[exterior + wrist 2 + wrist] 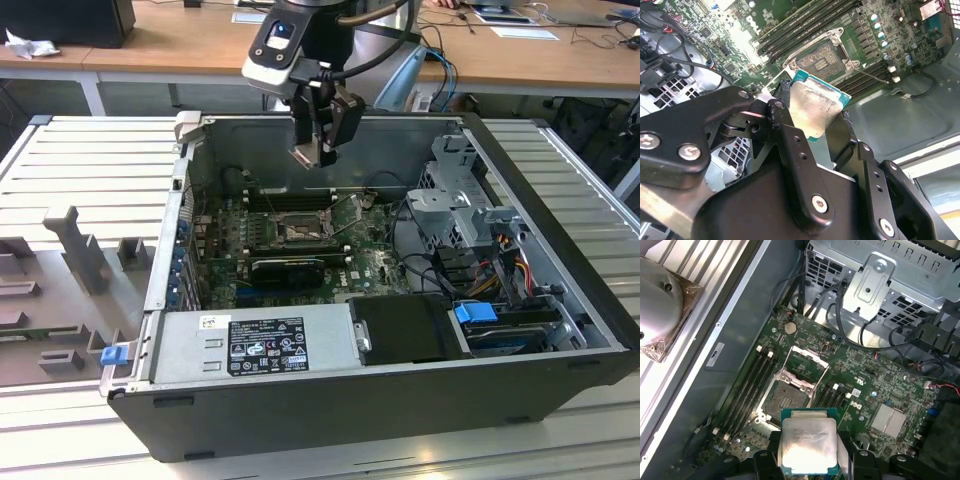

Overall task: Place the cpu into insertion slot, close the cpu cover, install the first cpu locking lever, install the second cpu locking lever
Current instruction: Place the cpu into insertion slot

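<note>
One open computer case [350, 420] on ribbed grey table [90, 150], desks [180, 40] behind; jaws tight on the cpu [809, 445].

A matte black metal gripper [812, 112] with chunky angular links is being picked out in the second wrist view, studded with silver screws [684, 151]. In the exterior view, a white-and-black wrist housing [272, 50] bearing a small blue patch is being shown, with a black cable [372, 18] looped alongside.
</note>
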`<action>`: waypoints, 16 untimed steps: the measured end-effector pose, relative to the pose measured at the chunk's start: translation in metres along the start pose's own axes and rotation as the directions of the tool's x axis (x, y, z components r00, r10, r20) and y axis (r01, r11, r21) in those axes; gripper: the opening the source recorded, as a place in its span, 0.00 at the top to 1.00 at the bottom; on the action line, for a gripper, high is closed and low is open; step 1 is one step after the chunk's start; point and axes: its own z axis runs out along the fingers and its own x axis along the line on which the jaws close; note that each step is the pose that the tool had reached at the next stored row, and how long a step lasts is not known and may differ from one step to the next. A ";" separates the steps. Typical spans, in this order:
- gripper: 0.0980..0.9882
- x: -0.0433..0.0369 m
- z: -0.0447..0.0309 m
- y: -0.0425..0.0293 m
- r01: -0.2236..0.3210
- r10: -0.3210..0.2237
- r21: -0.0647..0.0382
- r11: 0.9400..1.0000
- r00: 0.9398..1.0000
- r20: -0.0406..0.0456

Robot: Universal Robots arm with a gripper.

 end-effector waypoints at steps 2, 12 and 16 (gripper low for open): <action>0.52 0.0000 0.0000 0.0000 -0.007 0.007 0.000 1.000 1.000 0.001; 0.52 0.0000 0.0000 0.0000 -0.046 0.046 -0.001 0.999 0.999 0.004; 0.52 0.0000 0.0000 0.0000 -0.067 0.067 -0.002 0.998 0.998 0.006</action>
